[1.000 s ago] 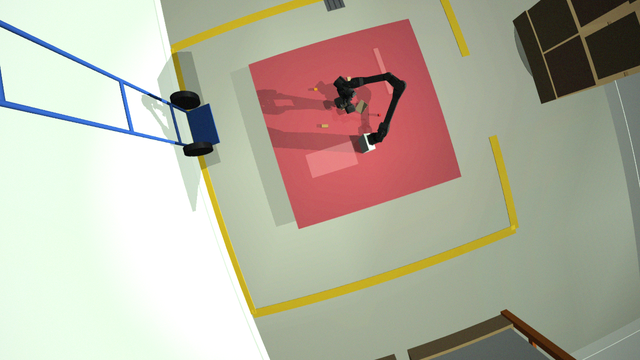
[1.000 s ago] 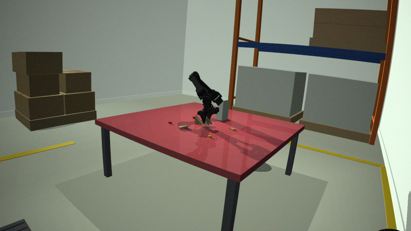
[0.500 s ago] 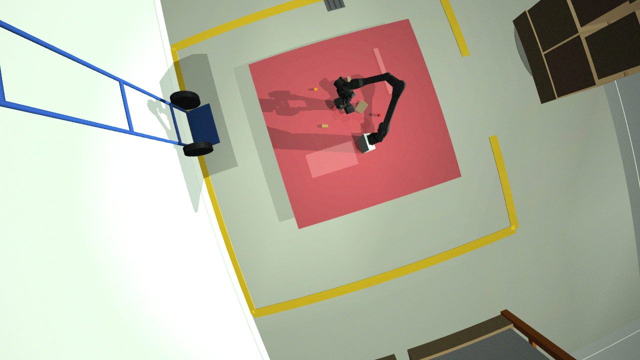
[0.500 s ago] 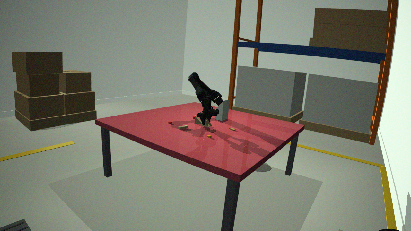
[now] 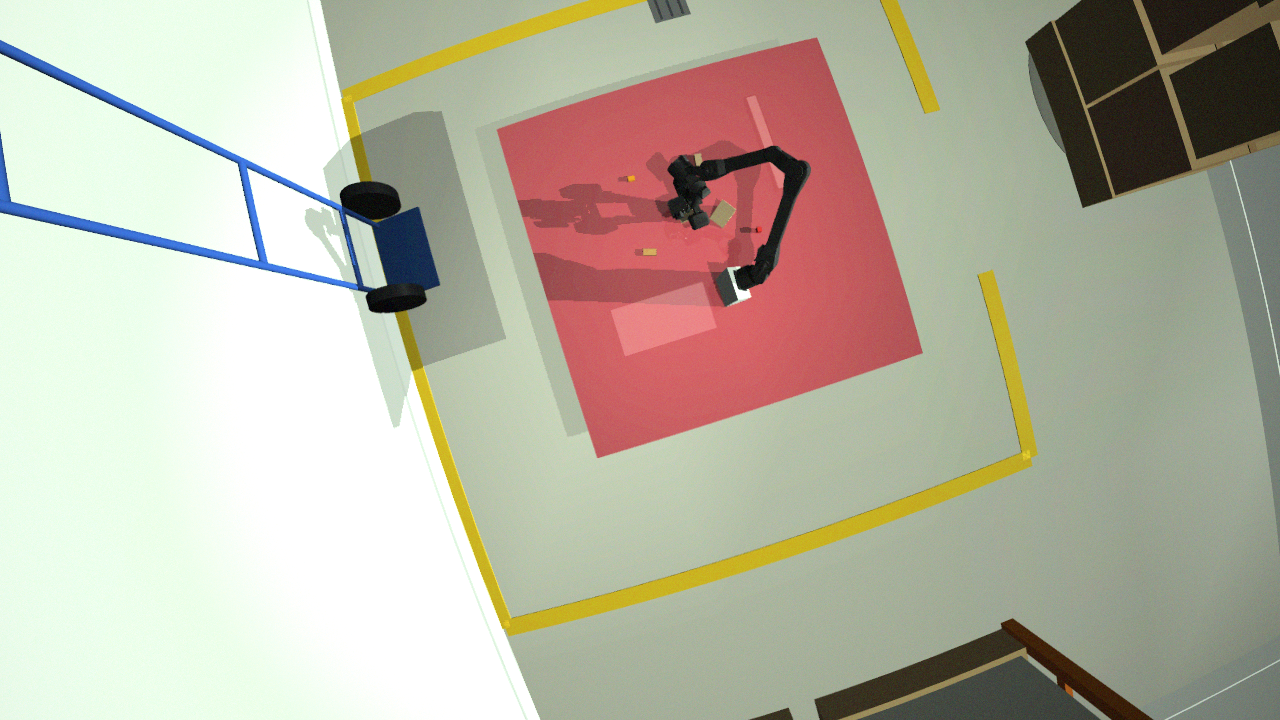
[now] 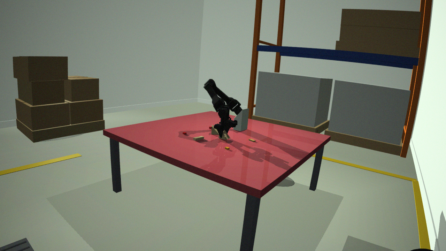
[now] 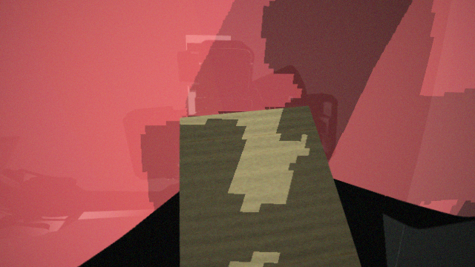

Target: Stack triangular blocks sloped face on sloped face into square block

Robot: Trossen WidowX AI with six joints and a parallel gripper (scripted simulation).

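Jaws pinch 1 triangular block (image 7: 260, 193) just above the red surface (image 6: 174, 146); the gripper (image 6: 223, 133) points downward. The other triangular block (image 5: 723, 213) lies on the surface beside it.

A warehouse: pallet racking (image 6: 414, 77), stacked cardboard boxes (image 6: 56, 93), yellow floor tape (image 5: 769, 546), hand truck (image 5: 384, 246)

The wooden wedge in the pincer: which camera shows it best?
The wrist view: the held triangular block fills the foreground, its wood grain plain, above the red table. The exterior view shows it small under the pincer; from the top it is mostly hidden beneath the arm.
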